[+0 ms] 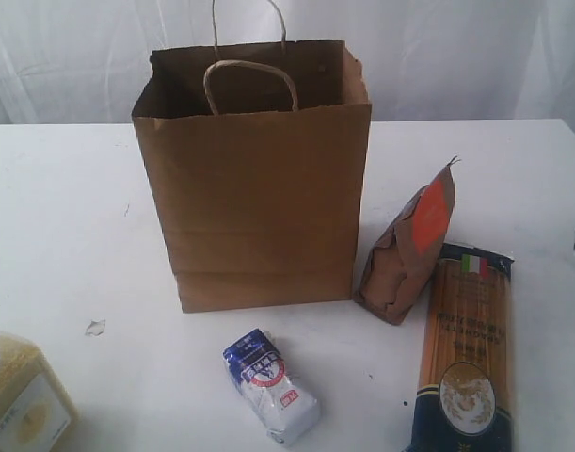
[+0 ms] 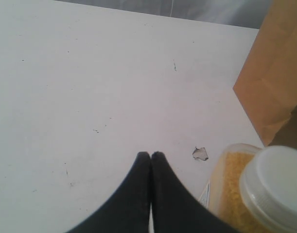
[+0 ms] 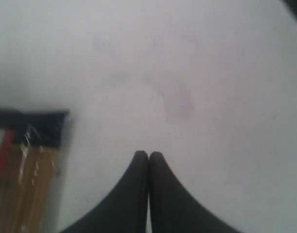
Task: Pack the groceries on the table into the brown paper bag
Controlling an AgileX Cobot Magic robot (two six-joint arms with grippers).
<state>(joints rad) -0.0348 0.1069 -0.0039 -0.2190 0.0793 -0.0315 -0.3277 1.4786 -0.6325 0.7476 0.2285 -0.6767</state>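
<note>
bag: you have the brown paper bag point(image 1: 254, 207) standing upright on the white table point(image 1: 61, 217), toward the far middle. its mouth is open, both twisted paper loop handles stand up, and a fold line crosses its lower front. it is taller than every item around it.
brown pouch: the brown pouch with orange label point(image 1: 409, 250) leans just beside the bag's right side. it is crumpled, with a pinched top.
spaghetti: the long spaghetti pack point(image 1: 466, 358) lies flat on the table to the right of that pouch. it has dark blue ends, a small italian flag at the far end and golden strands showing through.
blue-white pouch: the blue-white pouch point(image 1: 270, 384) lies on its side in front of the bag, apart from it.
grain container: the yellow-grain container point(image 1: 19, 400) sits at the near left, cut off by the frame. it has clear walls and a white cap point(image 2: 277, 184).
scrap: a small white scrap point(image 1: 95, 328) lies between the container and the bag.
left gripper: the left gripper point(image 2: 150, 154) has its black fingers pressed together, holding nothing, over bare table beside the container.
right gripper: the right gripper point(image 3: 148, 154) has its tips closed on each other and is empty, near the spaghetti pack's end.
</note>
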